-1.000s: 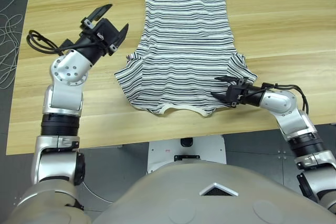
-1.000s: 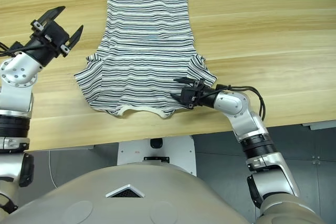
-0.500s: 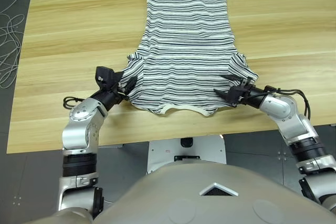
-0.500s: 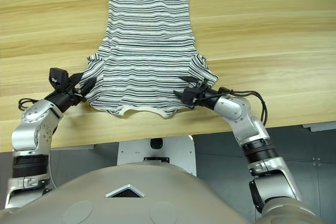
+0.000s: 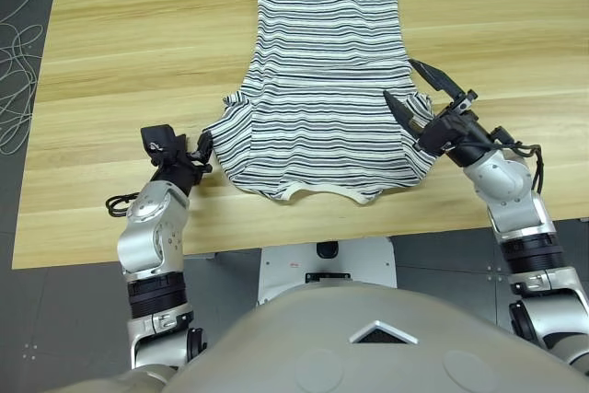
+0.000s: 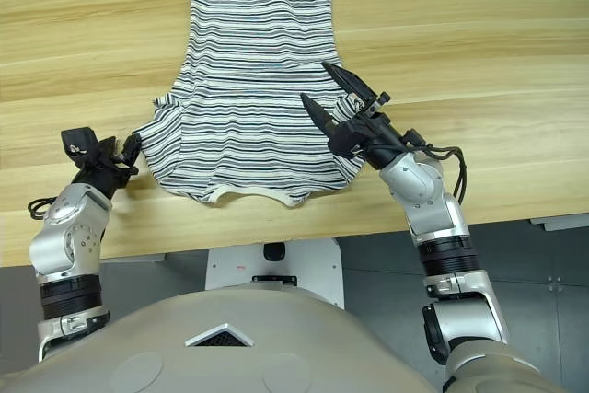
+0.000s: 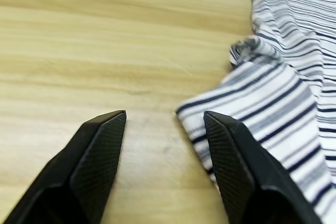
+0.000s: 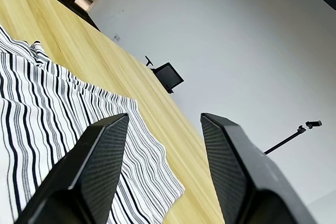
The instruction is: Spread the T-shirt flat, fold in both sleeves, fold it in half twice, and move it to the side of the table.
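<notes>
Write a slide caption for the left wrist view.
Left gripper open low over the wooden table, fingers framing the sleeve edge of the striped T-shirt.

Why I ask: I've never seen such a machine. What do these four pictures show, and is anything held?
It is a humanoid robot with two arms, each ending in a two-finger gripper. The two wide pictures look down from its head; the two close ones come from cameras on its wrists. A striped T-shirt lies on a wooden table. The left gripper is open, low beside the shirt's left edge; the right gripper is open, above its right side. Nothing is held.
</notes>
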You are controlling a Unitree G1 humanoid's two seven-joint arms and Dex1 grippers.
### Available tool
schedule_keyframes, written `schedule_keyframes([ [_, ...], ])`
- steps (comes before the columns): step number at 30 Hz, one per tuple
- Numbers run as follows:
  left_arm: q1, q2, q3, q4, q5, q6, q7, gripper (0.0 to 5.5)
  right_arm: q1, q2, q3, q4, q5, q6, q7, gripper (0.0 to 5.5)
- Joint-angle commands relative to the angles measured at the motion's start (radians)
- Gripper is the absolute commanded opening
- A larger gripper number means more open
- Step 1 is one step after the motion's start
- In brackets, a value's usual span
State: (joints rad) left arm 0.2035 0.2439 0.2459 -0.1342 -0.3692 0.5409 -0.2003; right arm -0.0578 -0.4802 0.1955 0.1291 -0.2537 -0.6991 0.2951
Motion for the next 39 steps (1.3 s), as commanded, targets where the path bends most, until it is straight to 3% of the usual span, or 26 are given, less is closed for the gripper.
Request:
schedule_keyframes([
  [1,0.011,-0.015,-0.031,0.028,-0.021,0.054,-0.033,2.76,-0.015,0.000,-0.014,-0.014,-0.012,-0.007,-0.008,2.54],
  [8,-0.018,-0.043,-0.025,0.074,-0.022,0.032,-0.020,2.76,-0.007,-0.003,-0.018,-0.006,-0.030,-0.012,-0.023,2.54],
  [26,-0.037,-0.063,-0.027,0.102,-0.033,-0.070,-0.070,0.13,-0.004,0.001,-0.010,0.013,-0.053,-0.012,-0.032,2.54],
  [39,-0.038,-0.045,-0.067,0.060,0.093,-0.329,-0.092,0.13,-0.005,0.003,-0.003,0.021,-0.068,-0.012,-0.034,2.54],
])
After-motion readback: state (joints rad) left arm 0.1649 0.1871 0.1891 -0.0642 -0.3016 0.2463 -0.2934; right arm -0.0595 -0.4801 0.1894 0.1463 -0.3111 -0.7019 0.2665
